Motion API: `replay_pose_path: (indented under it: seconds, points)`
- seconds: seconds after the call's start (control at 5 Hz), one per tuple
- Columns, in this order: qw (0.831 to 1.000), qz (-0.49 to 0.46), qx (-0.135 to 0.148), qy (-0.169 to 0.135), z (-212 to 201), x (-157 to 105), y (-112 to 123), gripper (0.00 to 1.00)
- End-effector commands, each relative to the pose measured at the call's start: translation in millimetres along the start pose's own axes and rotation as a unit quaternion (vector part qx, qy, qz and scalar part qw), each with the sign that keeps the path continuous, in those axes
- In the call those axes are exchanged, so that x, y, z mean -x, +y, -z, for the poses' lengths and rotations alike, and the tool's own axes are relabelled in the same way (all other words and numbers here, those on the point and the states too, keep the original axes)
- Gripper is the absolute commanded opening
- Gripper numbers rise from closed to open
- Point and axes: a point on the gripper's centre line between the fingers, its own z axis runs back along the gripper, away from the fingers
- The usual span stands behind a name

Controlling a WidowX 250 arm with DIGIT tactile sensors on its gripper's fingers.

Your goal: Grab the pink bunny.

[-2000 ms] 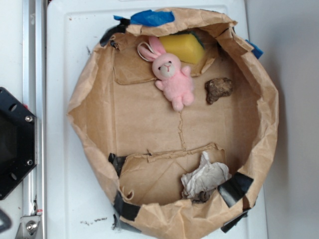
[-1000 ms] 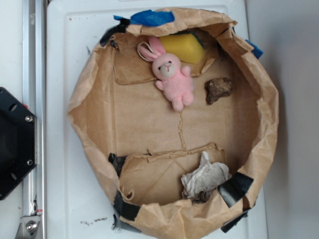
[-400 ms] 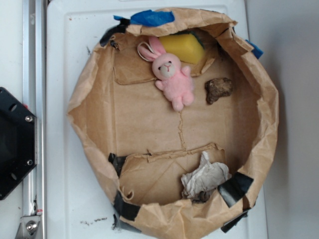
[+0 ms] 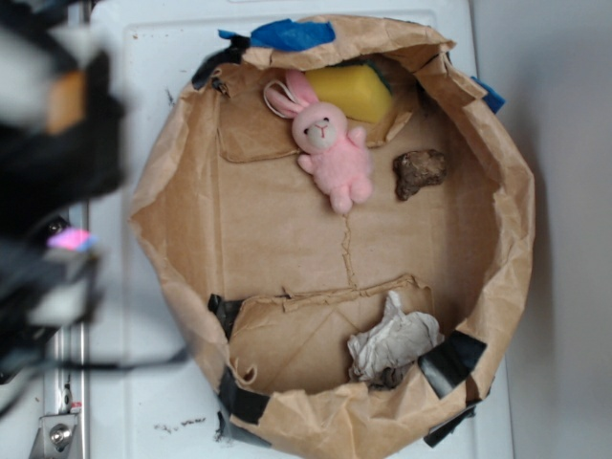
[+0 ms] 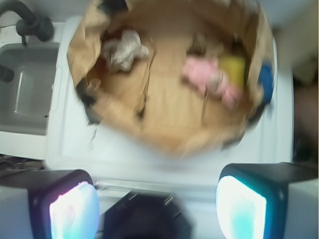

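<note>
In the exterior view, the small pink plush bunny (image 4: 332, 153) is seen touching the yellow sponge (image 4: 353, 91). In the wrist view, the tool (image 5: 158, 206) is held apart, empty. The sponge could be pinched too.

Blurred black arm (image 4: 53, 182), orange patch, pale-padded end effector (image 5: 154, 209) fingers (image 5: 75, 211)

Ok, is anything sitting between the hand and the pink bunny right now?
Only the brown paper bag's rim lies between; the hand is open, outside it. The pink bunny lies uncovered, its head against the yellow sponge.
</note>
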Motion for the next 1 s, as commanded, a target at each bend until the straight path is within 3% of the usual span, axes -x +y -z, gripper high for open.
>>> replay_pose_path:
  seconds: [0.0,0.2,0.4,0.6,0.8]
  points:
    - [0.998,0.056,0.020,0.007,24,-68,64,1.00]
    - [0.987,0.142,0.075,0.023,46,-83,39,1.00]
    - [0.978,0.198,0.065,0.015,36,-71,5,1.00]
    - [0.976,0.213,0.044,0.014,35,-56,-15,1.00]
    - [0.971,0.238,-0.004,0.029,40,-52,-6,1.00]
